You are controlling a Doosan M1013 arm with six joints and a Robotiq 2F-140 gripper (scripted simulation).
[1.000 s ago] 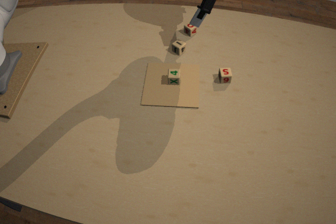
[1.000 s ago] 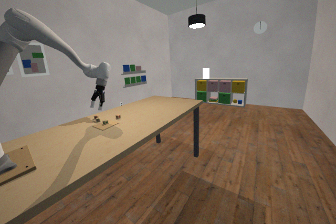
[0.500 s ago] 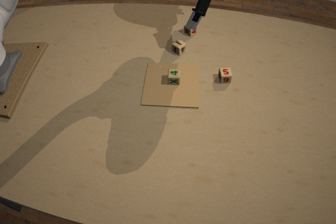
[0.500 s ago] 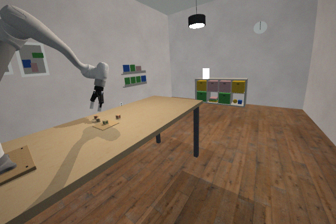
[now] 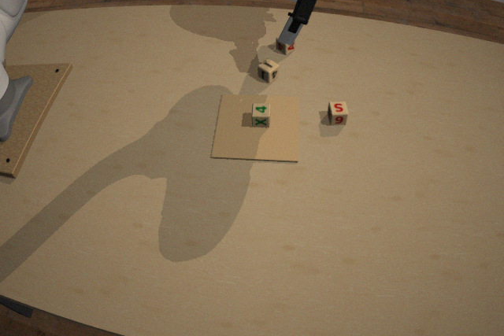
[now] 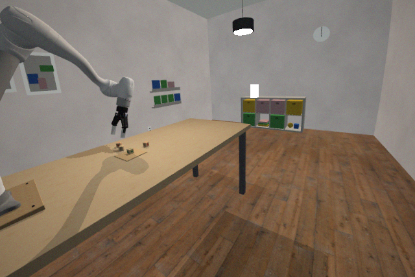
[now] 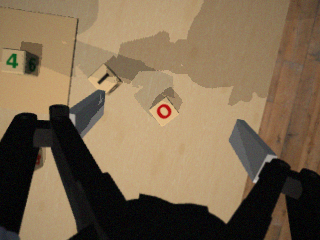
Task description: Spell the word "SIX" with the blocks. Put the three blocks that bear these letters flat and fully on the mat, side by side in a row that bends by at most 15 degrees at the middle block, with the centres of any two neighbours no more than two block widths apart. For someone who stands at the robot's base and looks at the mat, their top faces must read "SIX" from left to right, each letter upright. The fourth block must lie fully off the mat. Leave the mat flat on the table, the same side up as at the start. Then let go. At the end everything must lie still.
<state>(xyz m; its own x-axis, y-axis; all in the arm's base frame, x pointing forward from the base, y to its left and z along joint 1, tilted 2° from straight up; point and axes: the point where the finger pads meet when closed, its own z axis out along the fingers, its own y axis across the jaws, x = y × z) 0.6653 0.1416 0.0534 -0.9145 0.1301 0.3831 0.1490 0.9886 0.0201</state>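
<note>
"A pale wooden table [image 5: 366,222] [image 6: 100,193], the arm's shadow sprawled right across it, and here comes the gripper [image 6: 118,134] [image 7: 169,116] — jaws wide apart, nothing between them!"

"Above the two loose blocks on the far side, then. Where's everything lying?"

"The 4-topped block [image 5: 261,114] [image 6: 130,150] [image 7: 13,61] sits on the mat [image 5: 235,141] [image 6: 127,157] [image 7: 45,92], its X on a side face. The S block [image 5: 338,112] [image 6: 145,144] is off the mat, S up. The I-like block [image 5: 268,71] [image 6: 120,148] [image 7: 104,79] stands just off the mat's edge, and the O-topped block [image 5: 284,46] [image 6: 118,144] [image 7: 164,111] just beyond."

"Likely going for one of those two. How to do it well?"

"Centre over one block, turn the fingers square to its faces, then straight down — that open spread could clip the neighbour. And the X must be rolled face up!"
</note>
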